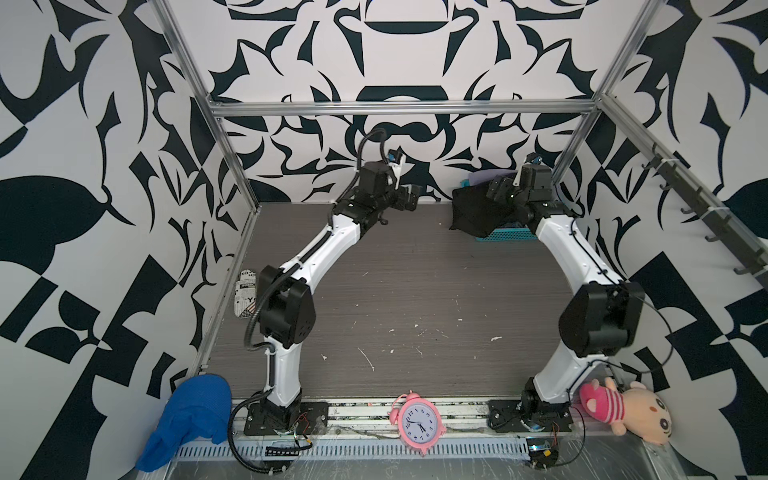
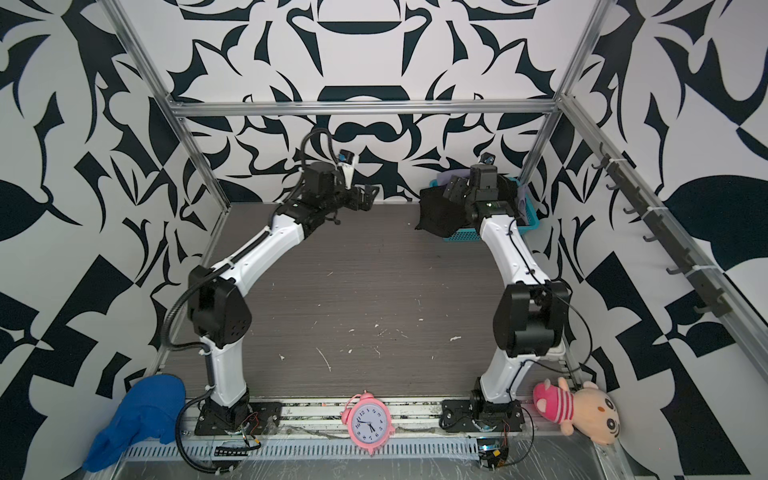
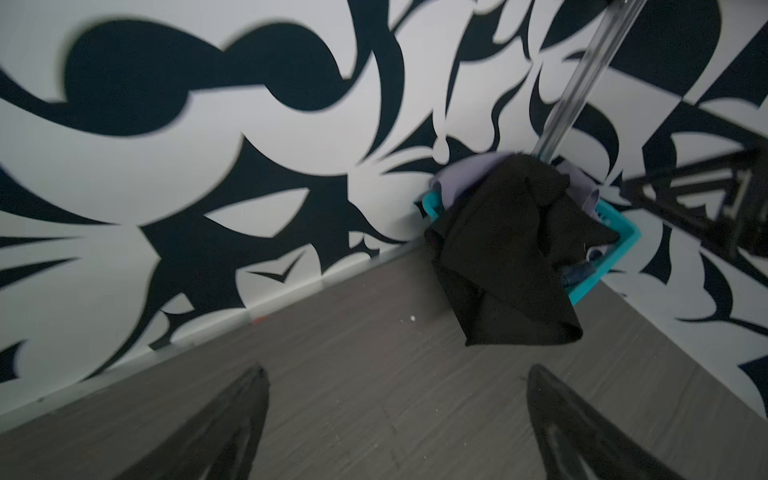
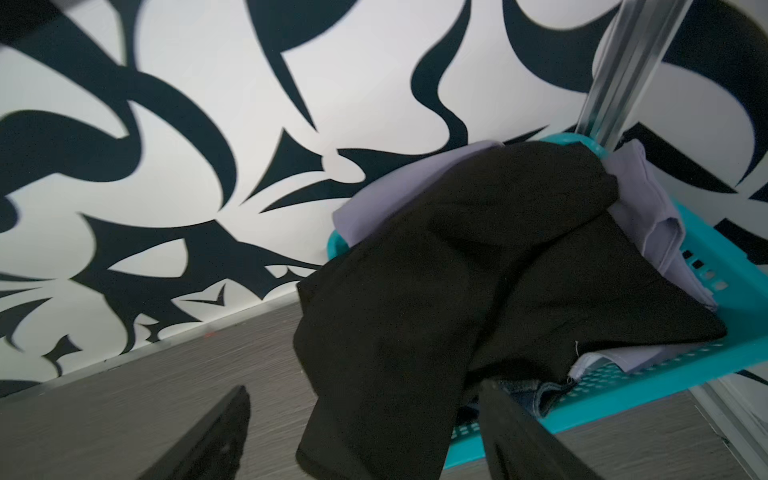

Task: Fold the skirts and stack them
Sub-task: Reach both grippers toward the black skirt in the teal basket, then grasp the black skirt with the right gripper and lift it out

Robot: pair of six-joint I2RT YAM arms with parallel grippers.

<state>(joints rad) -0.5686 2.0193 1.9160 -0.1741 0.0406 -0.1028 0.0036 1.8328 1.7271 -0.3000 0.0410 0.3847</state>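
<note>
A teal basket [image 1: 505, 235] [image 4: 665, 374] stands in the table's back right corner. A black skirt [image 1: 473, 210] [image 2: 436, 214] [image 3: 507, 249] [image 4: 436, 291] lies on top of it and hangs over its left rim down to the table. Under that, a lavender-grey skirt [image 4: 648, 216] [image 3: 469, 178] fills the basket, and a bit of dark blue denim skirt [image 4: 536, 395] [image 3: 577, 274] peeks out. My right gripper [image 4: 365, 386] [image 1: 496, 189] is open, its jaws above the hanging black cloth without pinching it. My left gripper [image 3: 395, 374] [image 1: 409, 198] is open and empty above the back middle of the table.
A pink alarm clock [image 1: 417, 424], a plush toy [image 1: 623, 409] and a bright blue knit cloth [image 1: 191, 419] lie along the front rail. A printed pouch [image 1: 247, 299] sits at the table's left edge. A metal frame post [image 4: 623, 70] rises right behind the basket.
</note>
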